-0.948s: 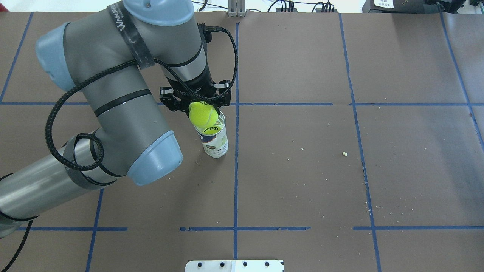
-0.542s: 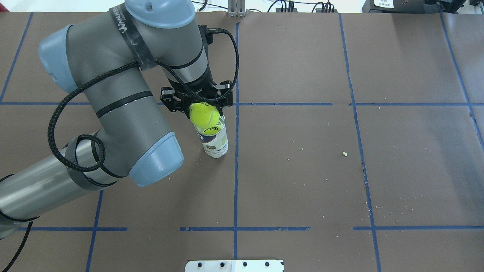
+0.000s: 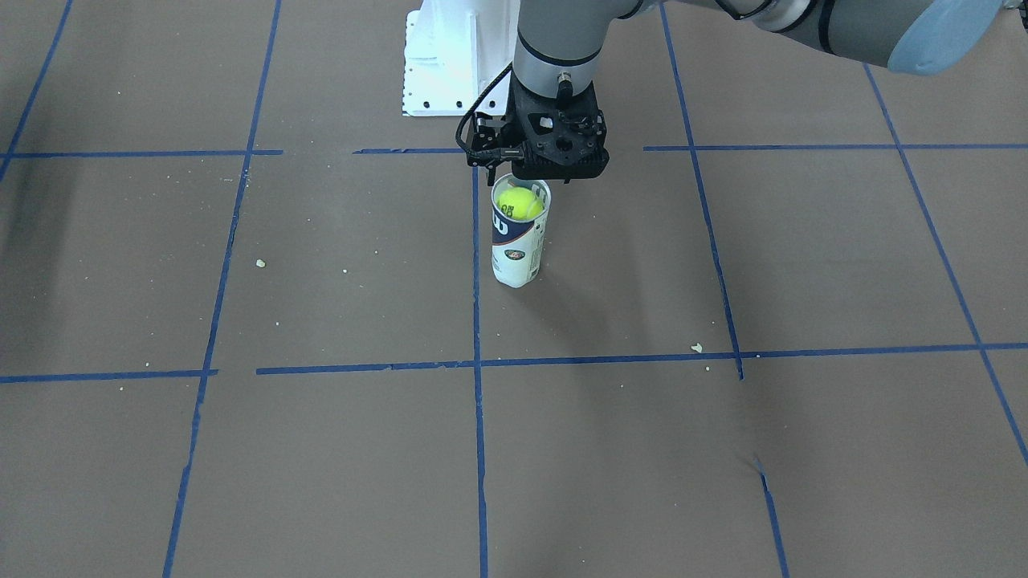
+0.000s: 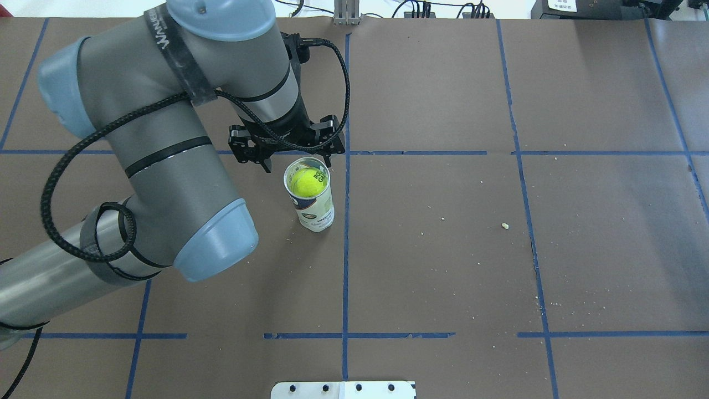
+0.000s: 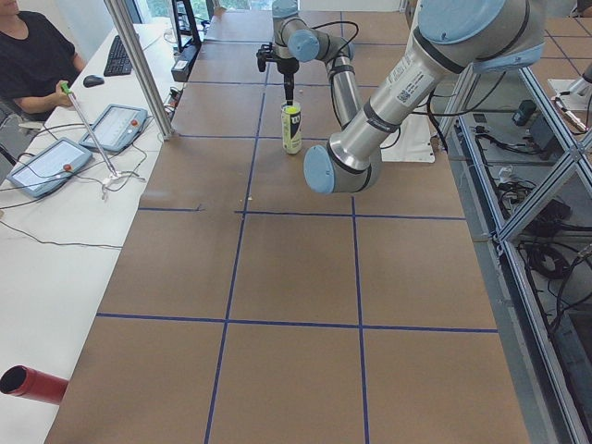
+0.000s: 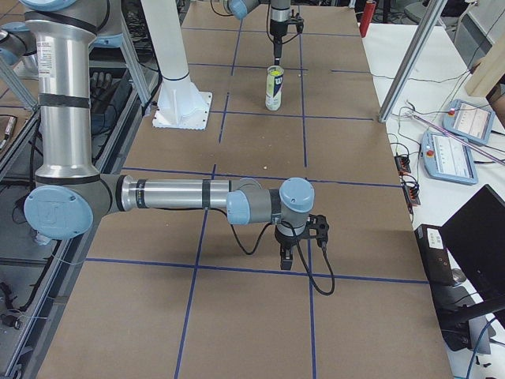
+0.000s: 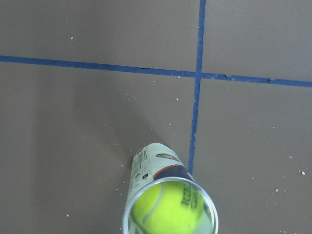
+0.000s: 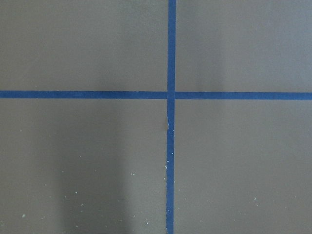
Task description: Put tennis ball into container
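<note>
On the table, by the tape cross: the container (image 4: pixel 314 208) stands upright with its mouth up, just beside a blue tape line (image 4: pixel 345 249). That's handy, since a ball can go straight down into it.
Ball: the tennis ball (image 4: pixel 308 182) sits inside the container, up near the rim, black lettering showing. Looks pretty much done to me.
Left gripper: the left gripper (image 4: pixel 296 162) hangs just above the rim with its fingers spread wide and nothing in them. Makes sense, the ball has to be free to sit in there.
Right gripper: the right gripper (image 6: pixel 302 251) is low over the table (image 4: pixel 443 266), well apart from the container. Only the right-side view catches it, so I can't tell if it's spread or pressed together.
Left wrist cam: looks right down the mouth, with the ball filling the tube. The overhead only gets that at a slant.
Front view: shows the ball through the open mouth above the label, as the wrist cam does.
Right wrist cam: just brown table and tape.
</note>
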`<state>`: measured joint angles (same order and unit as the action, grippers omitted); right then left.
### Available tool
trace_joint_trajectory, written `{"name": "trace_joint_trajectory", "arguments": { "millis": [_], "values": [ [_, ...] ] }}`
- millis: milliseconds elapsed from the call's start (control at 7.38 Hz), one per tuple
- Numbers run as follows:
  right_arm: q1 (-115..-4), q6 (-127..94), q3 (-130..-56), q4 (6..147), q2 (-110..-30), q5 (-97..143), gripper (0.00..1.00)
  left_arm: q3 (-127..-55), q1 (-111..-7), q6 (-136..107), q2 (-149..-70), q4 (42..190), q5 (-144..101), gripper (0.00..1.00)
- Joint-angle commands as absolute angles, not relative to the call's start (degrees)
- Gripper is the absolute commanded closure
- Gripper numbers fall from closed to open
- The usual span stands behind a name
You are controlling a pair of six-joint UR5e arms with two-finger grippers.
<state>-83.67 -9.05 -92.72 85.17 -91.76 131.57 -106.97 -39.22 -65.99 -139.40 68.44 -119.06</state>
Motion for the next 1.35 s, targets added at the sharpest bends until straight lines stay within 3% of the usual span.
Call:
{"name": "trace_joint_trajectory", "arguments": {
  "millis": [0, 271, 542, 677, 1219],
  "values": [
    [-83.7, -9.1, -92.7, 85.2, -91.8, 131.6, 0.00, -112.2, -40.0, -62.7, -135.0, 68.9, -118.9, 0.00],
    [-83.7, -9.1, -92.7, 85.2, -91.8, 131.6, 0.00, -112.2, -47.2, -52.7, -130.5, 70.5, -119.1, 0.00],
    [-83.7, -9.1, -92.7, 85.2, -91.8, 131.6, 0.00, -112.1, -60.7, -38.9, -124.4, 71.8, -121.0, 0.00],
    [-83.7, -9.1, -92.7, 85.2, -91.8, 131.6, 0.00, -111.9, -66.0, -28.6, -117.1, 73.2, -123.6, 0.00],
    [-83.7, -9.1, -92.7, 85.2, -91.8, 131.6, 0.00, -97.8, -85.2, 0.3, -105.8, 80.2, -124.0, 0.00]
  ]
}}
